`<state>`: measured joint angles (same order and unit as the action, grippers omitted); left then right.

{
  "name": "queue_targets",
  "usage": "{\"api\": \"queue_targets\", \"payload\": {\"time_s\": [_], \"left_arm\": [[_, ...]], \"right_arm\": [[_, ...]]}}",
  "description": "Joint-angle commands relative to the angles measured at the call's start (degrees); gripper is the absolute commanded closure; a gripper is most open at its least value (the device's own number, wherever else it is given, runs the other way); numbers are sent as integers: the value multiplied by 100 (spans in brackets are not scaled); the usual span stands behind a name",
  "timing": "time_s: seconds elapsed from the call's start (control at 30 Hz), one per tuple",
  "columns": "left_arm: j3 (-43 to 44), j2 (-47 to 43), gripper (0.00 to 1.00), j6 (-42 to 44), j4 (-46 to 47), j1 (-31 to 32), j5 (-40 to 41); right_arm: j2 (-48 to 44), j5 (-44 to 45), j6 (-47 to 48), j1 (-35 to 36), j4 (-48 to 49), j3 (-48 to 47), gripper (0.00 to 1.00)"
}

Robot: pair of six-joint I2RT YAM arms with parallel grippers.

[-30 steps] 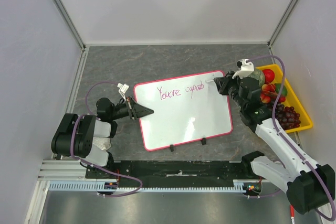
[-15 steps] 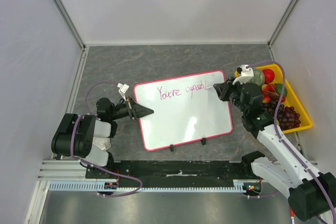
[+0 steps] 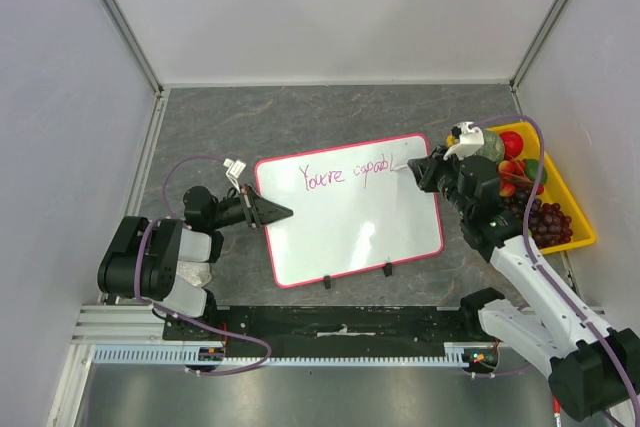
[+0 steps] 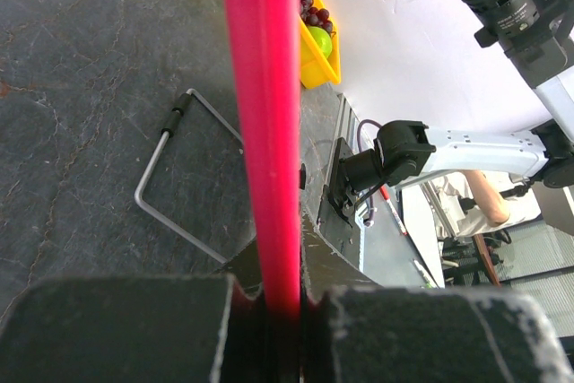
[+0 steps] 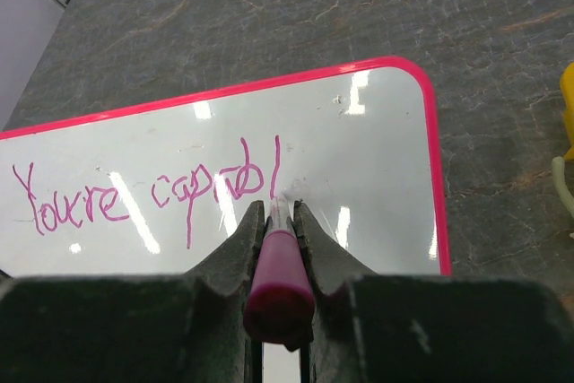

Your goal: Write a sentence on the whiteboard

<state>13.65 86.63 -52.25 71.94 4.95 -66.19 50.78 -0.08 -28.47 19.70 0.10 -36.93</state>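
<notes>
The whiteboard [image 3: 360, 227] is propped up at a slant above the table, pink-rimmed. The sentence [image 3: 345, 174] runs along its top in magenta and reads "You're capabl" [image 5: 152, 195]. My right gripper [image 3: 415, 169] is at the board's upper right corner, shut on a magenta marker [image 5: 280, 275]. The marker's tip touches the whiteboard [image 5: 359, 168] just below the last upright stroke, between the jaws of the right gripper [image 5: 278, 208]. My left gripper [image 3: 283, 213] is at the board's left edge, and the left gripper [image 4: 280, 298] is shut on the pink rim [image 4: 266, 132].
A yellow tray [image 3: 578, 209] of toy fruit with dark grapes [image 3: 548, 222] sits right of the board, close behind my right arm. Two black clips [image 3: 325, 280] stick out of the board's near edge. A grey wire loop [image 4: 170, 186] lies beside the rim. Grey walls enclose the table.
The right gripper shifted slightly with the marker and an upright "l" stroke appeared after "capab". The left gripper and the board stayed still.
</notes>
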Motion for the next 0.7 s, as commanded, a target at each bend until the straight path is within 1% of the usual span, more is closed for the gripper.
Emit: {"api": "queue_targets", "payload": {"time_s": [0.0,0.3,0.67], "left_arm": [[-73,47,98,505,74,15,-25],[-73,73,98,505,83,15,-25],[-73,56,98,505,74,15,-25]], "right_arm": [[90,341,149,-11,-159,-411,100],[89,298,122,-19,-89,-640,100],[195,245,140,-19,-71,-395,100]]}}
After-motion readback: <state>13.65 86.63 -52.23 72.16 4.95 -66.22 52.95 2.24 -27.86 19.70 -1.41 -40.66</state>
